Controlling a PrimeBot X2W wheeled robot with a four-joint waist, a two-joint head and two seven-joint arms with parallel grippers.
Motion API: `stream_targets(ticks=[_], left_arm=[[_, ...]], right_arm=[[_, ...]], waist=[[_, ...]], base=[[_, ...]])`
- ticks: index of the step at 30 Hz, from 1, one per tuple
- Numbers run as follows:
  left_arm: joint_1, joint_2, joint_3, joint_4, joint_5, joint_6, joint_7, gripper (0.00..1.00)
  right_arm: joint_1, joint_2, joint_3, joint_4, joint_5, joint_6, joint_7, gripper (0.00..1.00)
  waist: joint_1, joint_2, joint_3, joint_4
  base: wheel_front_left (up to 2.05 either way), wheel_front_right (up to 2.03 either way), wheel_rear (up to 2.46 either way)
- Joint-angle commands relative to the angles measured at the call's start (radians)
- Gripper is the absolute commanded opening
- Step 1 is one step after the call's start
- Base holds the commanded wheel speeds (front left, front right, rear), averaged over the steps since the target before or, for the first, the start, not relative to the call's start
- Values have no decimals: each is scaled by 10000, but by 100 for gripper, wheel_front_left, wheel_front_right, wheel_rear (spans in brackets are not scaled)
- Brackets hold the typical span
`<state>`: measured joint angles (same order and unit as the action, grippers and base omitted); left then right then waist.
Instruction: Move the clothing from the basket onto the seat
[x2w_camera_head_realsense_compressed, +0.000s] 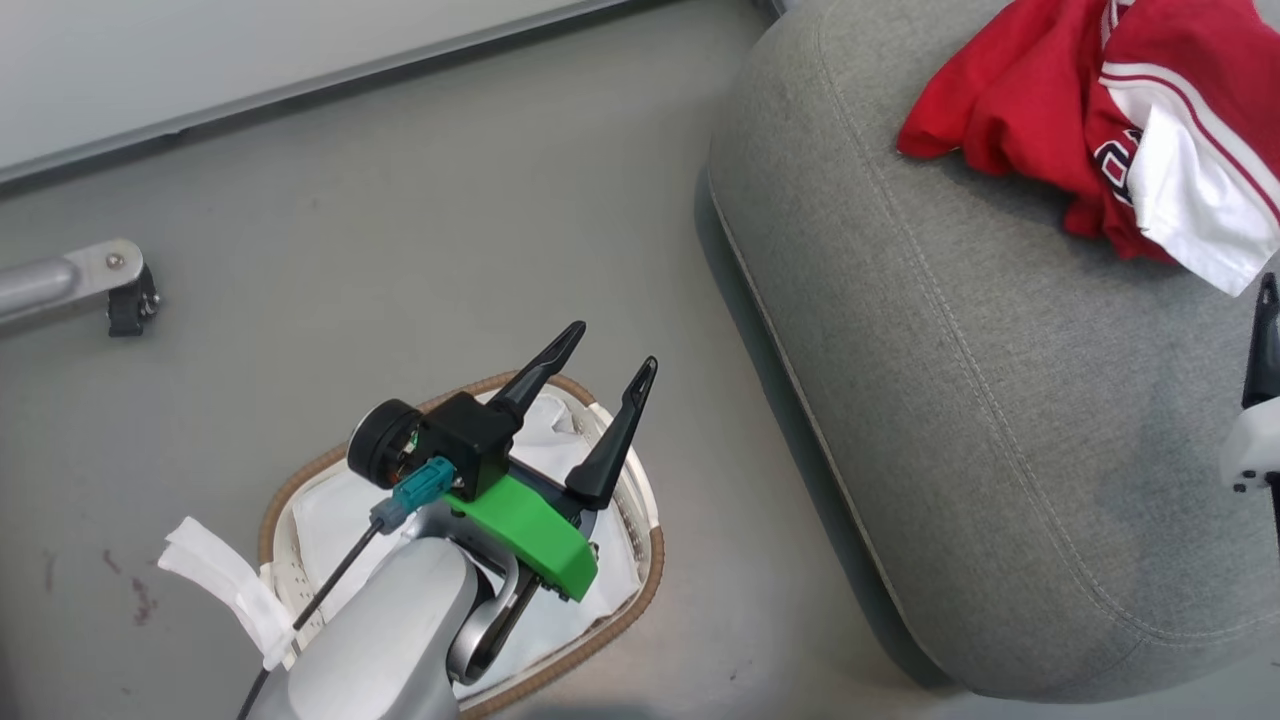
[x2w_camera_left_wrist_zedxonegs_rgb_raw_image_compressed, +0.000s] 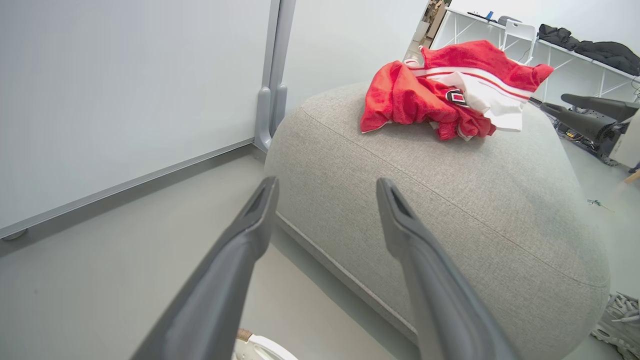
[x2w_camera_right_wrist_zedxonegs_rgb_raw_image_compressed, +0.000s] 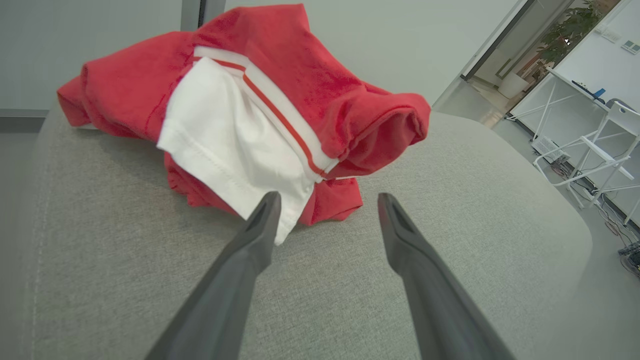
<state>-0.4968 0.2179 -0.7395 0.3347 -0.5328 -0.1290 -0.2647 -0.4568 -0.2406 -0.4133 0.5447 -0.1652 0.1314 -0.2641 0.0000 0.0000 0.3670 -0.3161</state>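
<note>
Right gripper (x2w_camera_right_wrist_zedxonegs_rgb_raw_image_compressed: 328, 200): the two fingers are seen spread wide in the right wrist view. Nothing is held between them.
Left gripper (x2w_camera_head_realsense_compressed: 614, 345): the fingers are likewise spread wide and nothing is held. In the head view it is seen at the lower middle of the frame.
Clothing (x2w_camera_right_wrist_zedxonegs_rgb_raw_image_compressed: 300, 85): a crumpled red heap with a white panel is laid on the seat, in the upper left and centre of the right wrist view and at the upper right of the head view.
Direction from the right gripper: the heap is found straight ahead of the fingertips and a little to the left. The white corner is seen just beside the left fingertip; contact cannot be told.
Long axis: the heap is stretched from left to right across the right wrist view, crosswise to the fingers.
Seat (x2w_camera_head_realsense_compressed: 950, 400): the grey cushion is spread over the right half of the head view, and the clothing is borne near its upper edge.
Basket (x2w_camera_head_realsense_compressed: 655, 560): it is set on the floor at the lower middle of the head view, under the left gripper, well apart from the clothing. Only white lining is seen in the uncovered part; the rest is hidden by the arm.
Nearer arm: the clothing is judged nearer the right gripper, the basket nearer the left.
Step judged: the placing is taken as not yet done.
</note>
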Motion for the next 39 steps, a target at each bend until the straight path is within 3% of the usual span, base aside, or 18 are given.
stream_targets(ticks=[1,15,25,39], left_arm=[[252,-72,136,50,147,-31,8,100],[1628,-599,2323,287,992,-31,7,100],[2443,-964,4416,490,1954,-30,9,100],[3638,-1516,6851,671,3268,43,9,100]], right_arm=[[297,45,138,-207,111,-15,-2,100],[1022,1233,1905,-1961,1002,-15,-3,100],[866,1798,2841,-1977,1388,-15,-2,100],[1759,1875,3221,-1702,1852,-15,-3,100]], waist=[[0,0,-688,11],[0,0,-1738,853],[0,0,-2245,1734],[0,0,-2999,2625]], base=[[0,0,0],[0,0,0],[0,0,0],[0,0,0]])
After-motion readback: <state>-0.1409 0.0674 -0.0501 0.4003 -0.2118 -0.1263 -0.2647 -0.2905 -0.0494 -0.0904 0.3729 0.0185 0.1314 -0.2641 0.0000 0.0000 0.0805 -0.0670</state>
